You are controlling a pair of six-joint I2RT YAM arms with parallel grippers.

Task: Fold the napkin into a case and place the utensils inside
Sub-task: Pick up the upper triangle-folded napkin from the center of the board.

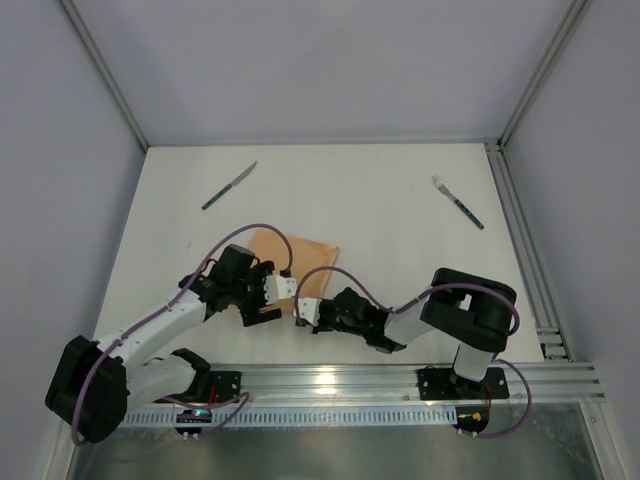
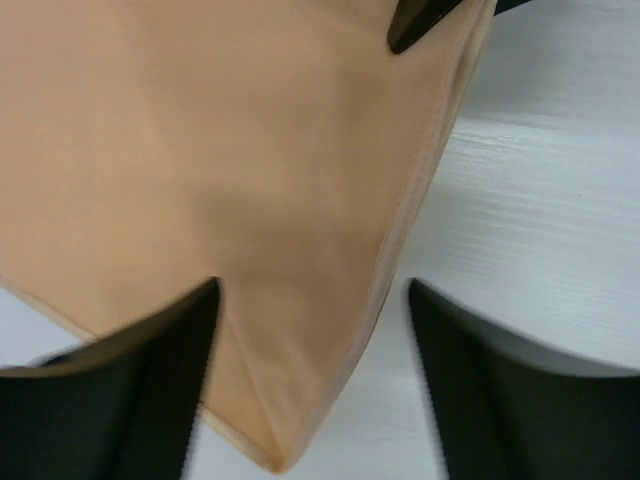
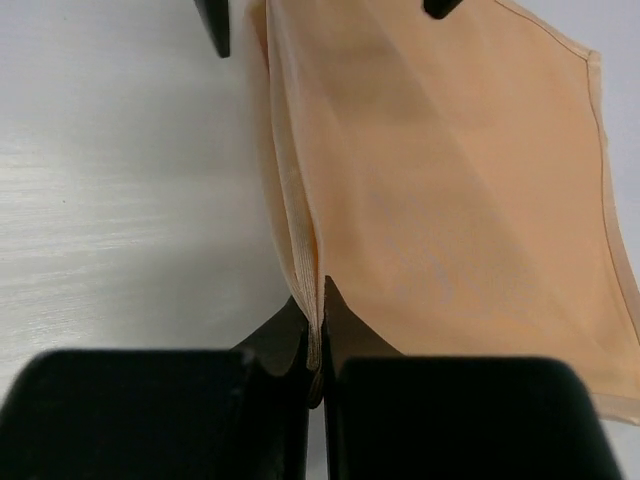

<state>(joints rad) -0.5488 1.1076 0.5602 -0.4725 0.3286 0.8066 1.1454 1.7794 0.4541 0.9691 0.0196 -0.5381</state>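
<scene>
The peach-orange napkin (image 1: 305,255) lies folded in a rough square on the white table, just beyond both grippers; no case is in view. My right gripper (image 3: 318,345) is shut on the napkin's (image 3: 450,200) folded near edge, with the layers pinched between its black fingers. My left gripper (image 2: 310,380) is open, its jaws standing apart on either side of a corner of the napkin (image 2: 250,180) without clamping it. In the top view the left gripper (image 1: 268,300) and right gripper (image 1: 303,308) almost meet. The knife (image 1: 230,186) lies far left and the fork (image 1: 458,203) far right.
Grey enclosure walls surround the table (image 1: 380,190). An aluminium rail (image 1: 520,230) runs along its right side, and another rail (image 1: 400,380) carries the arm bases at the near edge. Purple cables loop over both arms.
</scene>
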